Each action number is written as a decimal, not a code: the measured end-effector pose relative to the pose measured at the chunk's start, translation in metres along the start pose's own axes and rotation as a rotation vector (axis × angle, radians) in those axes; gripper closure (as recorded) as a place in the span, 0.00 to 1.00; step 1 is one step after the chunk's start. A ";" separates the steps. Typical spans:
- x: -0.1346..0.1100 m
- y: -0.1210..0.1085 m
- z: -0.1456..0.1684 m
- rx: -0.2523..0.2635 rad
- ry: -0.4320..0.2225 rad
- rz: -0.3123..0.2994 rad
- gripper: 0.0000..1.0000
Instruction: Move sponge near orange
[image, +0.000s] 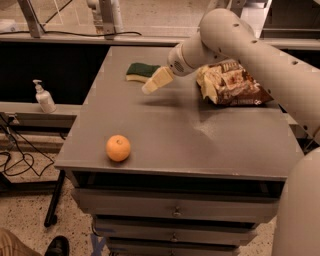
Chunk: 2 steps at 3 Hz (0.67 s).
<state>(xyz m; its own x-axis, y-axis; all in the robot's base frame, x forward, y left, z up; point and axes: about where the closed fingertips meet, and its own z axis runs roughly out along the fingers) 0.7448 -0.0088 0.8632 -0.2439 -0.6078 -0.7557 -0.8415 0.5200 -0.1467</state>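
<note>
Scene: a grey drawer cabinet (210, 150) seen from the front, its flat top read as a clock face with 12 at the far edge.
Sponge: the green-topped sponge (141, 71) lies flat at about 11 o'clock, near the far edge, untouched.
Orange: the orange (118, 148) sits alone at about 8 o'clock, near the front left corner, well apart from the sponge.
Gripper: the cream gripper (151, 86) hangs just beside the sponge, at its 4 o'clock, angled down towards it, probably lining up a grasp. Whether it is spread or closed cannot be told.
Arm: the white arm (240, 42) reaches in from 2 o'clock, passing above a crumpled brown snack bag (231, 85).
Off the top: a pump bottle (45, 97) stands on a lower ledge at 9 o'clock.
Progress: the approach is under way.
</note>
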 end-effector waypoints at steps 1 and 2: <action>-0.002 -0.011 0.018 0.013 0.001 -0.003 0.00; -0.003 -0.026 0.031 0.023 -0.006 0.007 0.00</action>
<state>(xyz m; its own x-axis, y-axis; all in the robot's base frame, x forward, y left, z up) 0.7820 -0.0016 0.8499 -0.2471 -0.6003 -0.7607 -0.8283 0.5382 -0.1557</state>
